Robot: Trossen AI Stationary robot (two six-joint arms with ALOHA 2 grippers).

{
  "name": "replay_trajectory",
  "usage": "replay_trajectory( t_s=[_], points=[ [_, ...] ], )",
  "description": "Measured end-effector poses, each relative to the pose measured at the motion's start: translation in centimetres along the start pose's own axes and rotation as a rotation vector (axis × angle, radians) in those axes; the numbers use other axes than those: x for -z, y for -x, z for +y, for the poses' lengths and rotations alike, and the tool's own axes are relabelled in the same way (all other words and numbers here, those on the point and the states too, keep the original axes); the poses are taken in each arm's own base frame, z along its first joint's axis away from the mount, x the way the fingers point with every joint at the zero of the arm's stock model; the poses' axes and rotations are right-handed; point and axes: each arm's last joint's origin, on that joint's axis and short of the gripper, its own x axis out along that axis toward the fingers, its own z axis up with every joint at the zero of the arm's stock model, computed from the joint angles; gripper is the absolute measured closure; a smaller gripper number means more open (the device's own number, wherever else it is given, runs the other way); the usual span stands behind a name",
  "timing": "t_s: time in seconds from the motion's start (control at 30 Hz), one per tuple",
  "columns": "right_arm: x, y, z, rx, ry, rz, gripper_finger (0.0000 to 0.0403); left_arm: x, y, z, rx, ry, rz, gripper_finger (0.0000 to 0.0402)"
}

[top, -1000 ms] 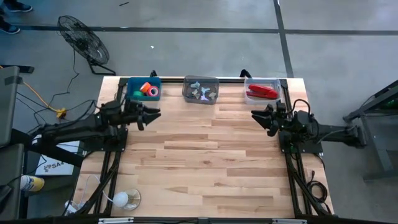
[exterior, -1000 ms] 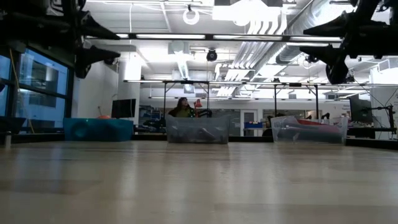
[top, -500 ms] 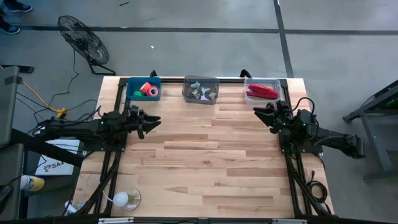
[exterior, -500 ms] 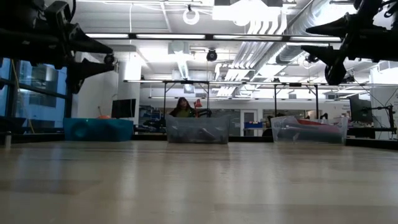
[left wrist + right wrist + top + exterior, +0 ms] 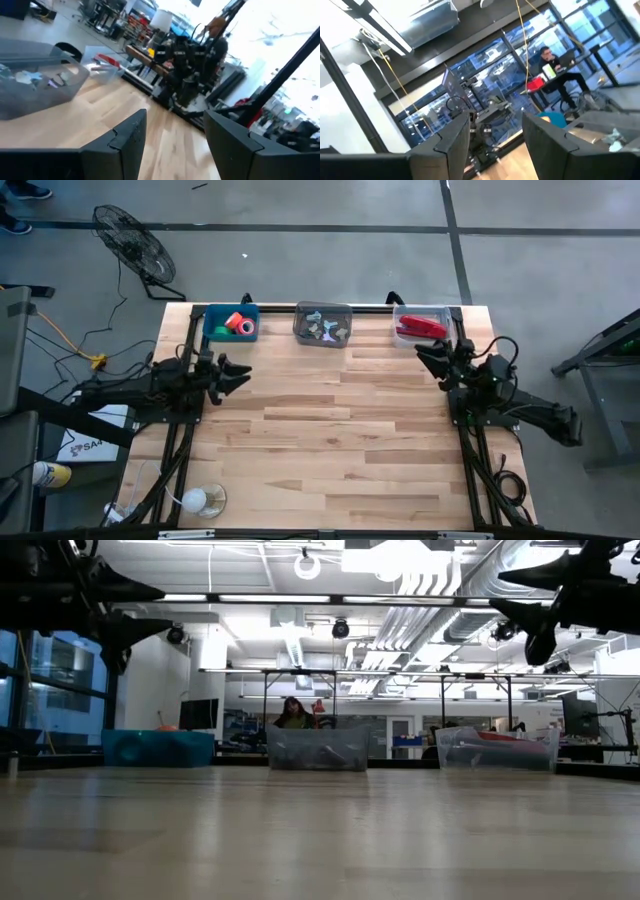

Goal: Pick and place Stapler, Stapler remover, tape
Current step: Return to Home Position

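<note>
Red stapler in bin near right claw | left claw far | both spread, empty

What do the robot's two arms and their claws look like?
The left arm and right arm are matte black jointed tubes with loose black cables looped alongside. The left gripper and right gripper each end in two flat, angular dark fingers. No markings show.

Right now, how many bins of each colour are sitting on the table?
Blue bin: 1
Grey bin: 1
Clear bin: 1
Total: 3
</note>
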Motion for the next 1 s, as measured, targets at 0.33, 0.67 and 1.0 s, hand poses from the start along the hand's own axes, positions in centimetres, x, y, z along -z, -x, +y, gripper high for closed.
replay_trajectory(
  t_s=[0.33,0.67,1.0],
  points=[
    [0.6,0.1,-0.5,0.045,0.125,0.063,0.0231,1.3,0.0,0.8,-0.067,-0.035,0.116,0.0207],
    [1.7,0.4,-1.5,0.179,0.247,0.167,0.0232,1.5,-0.1,0.9,-0.073,-0.164,0.151,0.0207],
    [2.3,0.6,-2.3,0.289,0.294,0.228,0.0233,1.5,-0.1,0.9,-0.069,-0.158,0.148,0.0207]
  ],
)
